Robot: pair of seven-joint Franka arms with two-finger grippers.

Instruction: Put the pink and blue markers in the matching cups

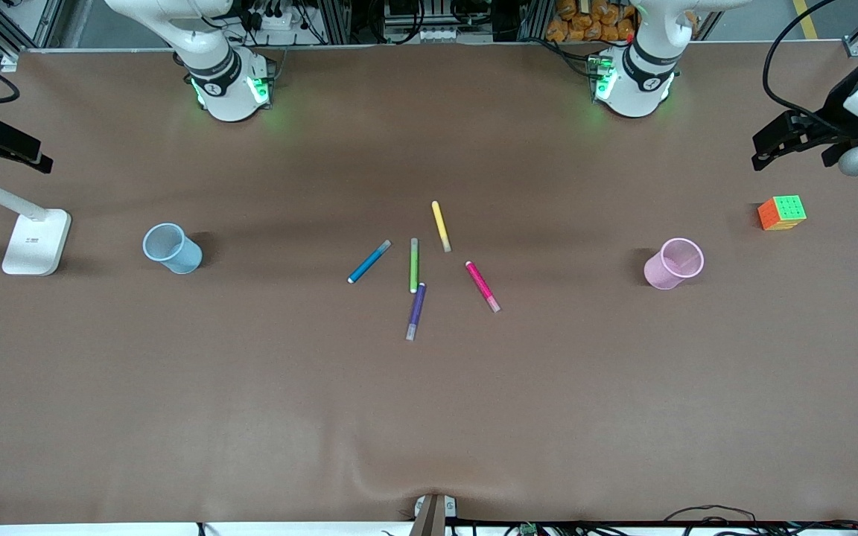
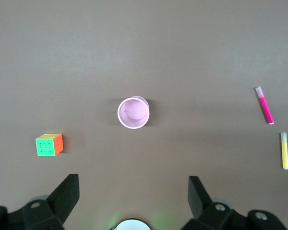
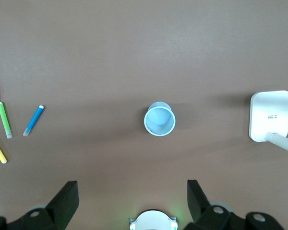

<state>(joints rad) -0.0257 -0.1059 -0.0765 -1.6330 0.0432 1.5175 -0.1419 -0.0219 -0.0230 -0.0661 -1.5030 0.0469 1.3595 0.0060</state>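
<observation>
The blue marker and the pink marker lie flat at mid-table among other markers. The light blue cup stands toward the right arm's end, and the light pink cup toward the left arm's end; both are upright and empty. My left gripper is open and empty, high over the table between its base and the pink cup, with the pink marker off to one side. My right gripper is open and empty, high over the table near the blue cup and apart from the blue marker.
A yellow marker, a green marker and a purple marker lie between the two task markers. A colour cube sits past the pink cup toward the left arm's end. A white stand base sits past the blue cup.
</observation>
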